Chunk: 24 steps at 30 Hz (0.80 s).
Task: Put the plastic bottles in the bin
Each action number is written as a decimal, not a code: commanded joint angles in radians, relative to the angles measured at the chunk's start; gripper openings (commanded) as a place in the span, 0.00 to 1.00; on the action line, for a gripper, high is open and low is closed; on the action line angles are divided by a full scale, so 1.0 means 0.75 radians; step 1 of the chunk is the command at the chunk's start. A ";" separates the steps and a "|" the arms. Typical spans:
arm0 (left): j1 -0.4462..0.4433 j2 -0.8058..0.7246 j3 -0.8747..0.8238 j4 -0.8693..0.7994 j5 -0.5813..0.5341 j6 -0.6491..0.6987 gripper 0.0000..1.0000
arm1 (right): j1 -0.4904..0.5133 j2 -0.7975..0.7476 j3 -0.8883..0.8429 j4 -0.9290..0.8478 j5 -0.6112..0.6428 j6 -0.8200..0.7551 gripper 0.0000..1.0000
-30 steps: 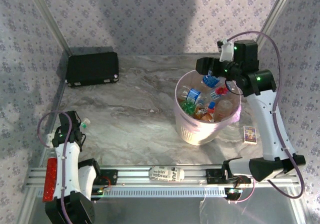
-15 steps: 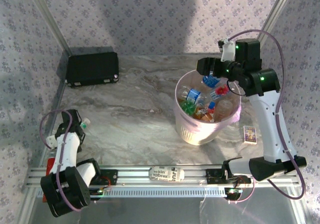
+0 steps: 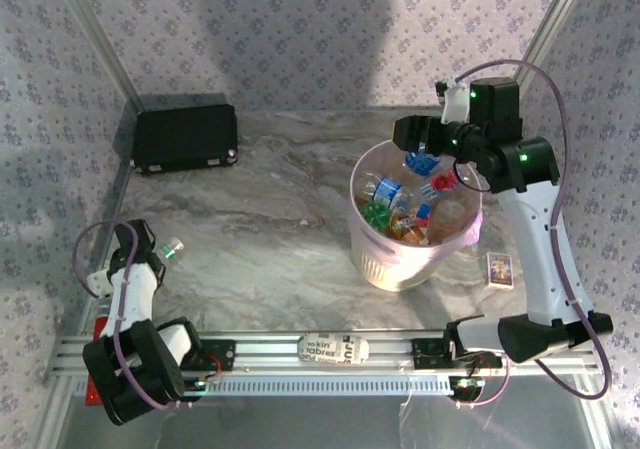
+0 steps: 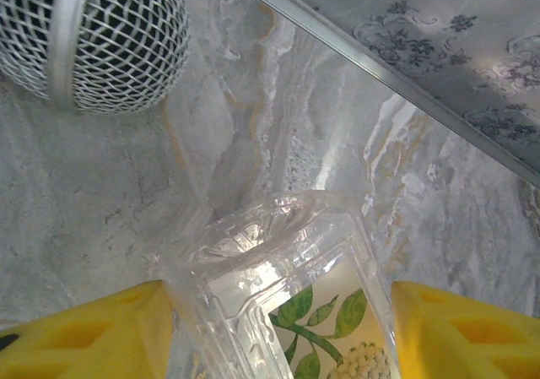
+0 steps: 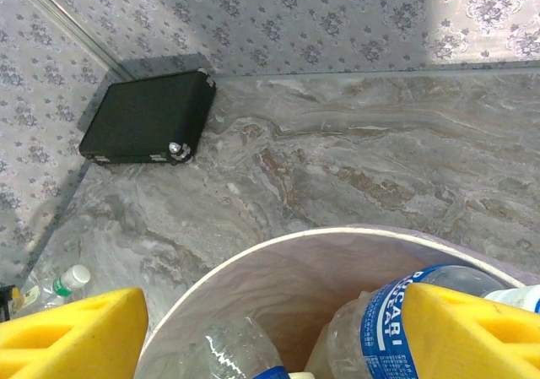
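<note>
Blue bottle label (image 5: 384, 311): "…CARI", probably Pocari; rail strip (image 3: 333, 348): "kin".

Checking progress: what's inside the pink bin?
Plastic bottles lie piled inside the bin, blue and red caps showing. Anything beneath the top layer is covered.

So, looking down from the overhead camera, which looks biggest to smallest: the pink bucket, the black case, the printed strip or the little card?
1. pink bucket
2. black case
3. printed strip
4. little card
The bucket stands taller, so it is nearer the camera, which may flatter it a little.
</note>
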 commanded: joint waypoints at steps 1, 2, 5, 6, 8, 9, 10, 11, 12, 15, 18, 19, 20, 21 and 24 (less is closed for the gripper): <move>0.011 -0.031 -0.016 -0.001 0.057 0.039 0.62 | 0.009 0.009 0.007 0.026 -0.007 -0.001 0.81; 0.011 -0.048 -0.012 0.001 0.066 0.059 0.61 | 0.010 0.013 0.011 0.027 -0.010 0.000 0.81; 0.009 -0.095 -0.014 0.050 0.184 0.134 0.55 | 0.013 0.015 0.012 0.035 0.002 0.001 0.81; 0.006 -0.097 -0.018 0.094 0.254 0.182 0.55 | 0.013 0.015 0.012 0.035 0.004 0.003 0.81; 0.005 -0.094 -0.010 0.096 0.358 0.229 0.54 | 0.015 0.014 0.017 0.031 0.006 0.004 0.81; 0.003 -0.096 -0.013 0.103 0.411 0.246 0.54 | 0.017 0.009 0.020 0.025 0.008 0.005 0.81; -0.007 -0.105 -0.019 0.116 0.458 0.255 0.54 | 0.018 0.006 0.018 0.023 0.012 0.005 0.81; -0.021 -0.115 -0.022 0.124 0.486 0.261 0.54 | 0.017 -0.002 0.017 0.019 0.019 0.006 0.81; -0.048 -0.128 -0.022 0.125 0.500 0.265 0.53 | 0.019 -0.006 0.016 0.016 0.024 0.007 0.81; -0.150 -0.172 -0.007 0.117 0.506 0.259 0.50 | 0.020 -0.019 0.015 0.015 0.030 0.015 0.81; -0.257 -0.191 0.026 0.127 0.514 0.249 0.49 | 0.028 -0.023 0.021 0.019 0.011 0.026 0.81; -0.285 -0.189 0.043 0.133 0.521 0.253 0.49 | 0.032 -0.022 0.023 0.019 0.005 0.026 0.81; -0.317 -0.180 0.064 0.137 0.529 0.261 0.49 | 0.036 -0.019 0.032 0.017 -0.002 0.026 0.81; -0.345 -0.170 0.086 0.145 0.541 0.275 0.49 | 0.038 -0.016 0.039 0.012 -0.005 0.026 0.81; -0.413 -0.127 0.148 0.149 0.570 0.313 0.50 | 0.049 -0.011 0.056 0.000 -0.010 0.024 0.81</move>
